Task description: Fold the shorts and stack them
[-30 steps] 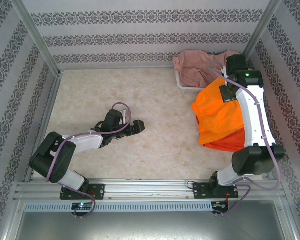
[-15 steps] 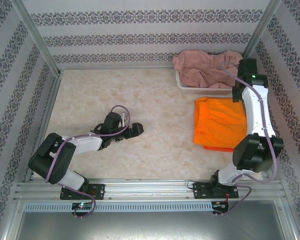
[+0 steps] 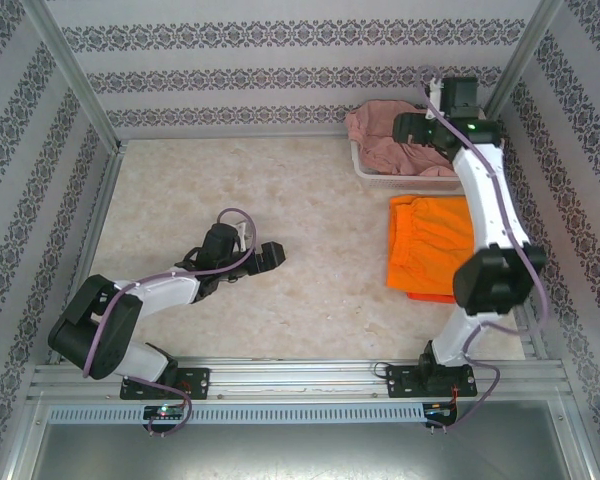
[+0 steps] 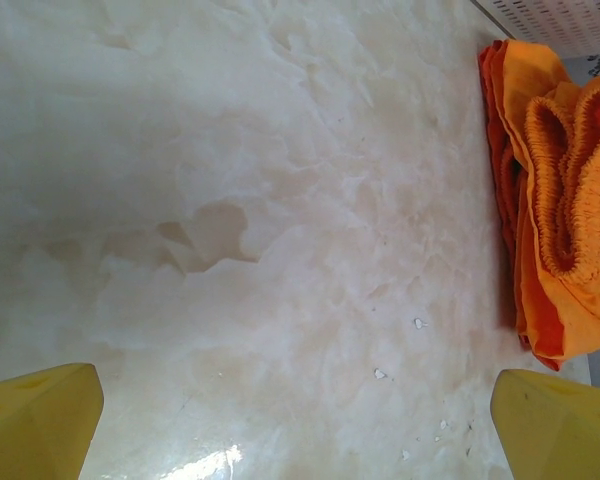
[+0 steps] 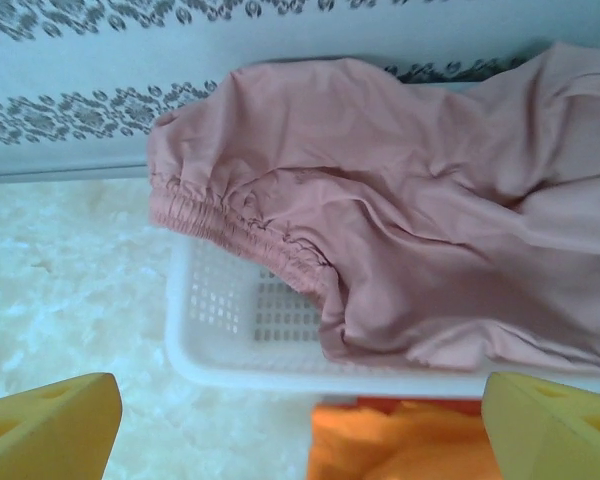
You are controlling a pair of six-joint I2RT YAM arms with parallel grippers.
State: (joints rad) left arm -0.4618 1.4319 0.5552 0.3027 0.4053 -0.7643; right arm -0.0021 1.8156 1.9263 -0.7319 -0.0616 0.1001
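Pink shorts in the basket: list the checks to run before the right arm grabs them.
1. Right fingers open and empty: ok.
2. Pink shorts uncovered, waistband draped over the basket rim: ok.
3. Pink shorts folded: not ok, crumpled.
4. Orange shorts lying flat on the table beside the basket: ok.
5. Left fingers open, over bare table, apart from the cloth: ok.
6. Drawstring position on the pink shorts: cannot tell.

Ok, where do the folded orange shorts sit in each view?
Top external: orange shorts right of centre, just in front of the white basket.
Left wrist: orange shorts at the right edge, white basket above them.
Right wrist: orange shorts at the bottom edge, below the white basket.
Shared landmark: the white basket.
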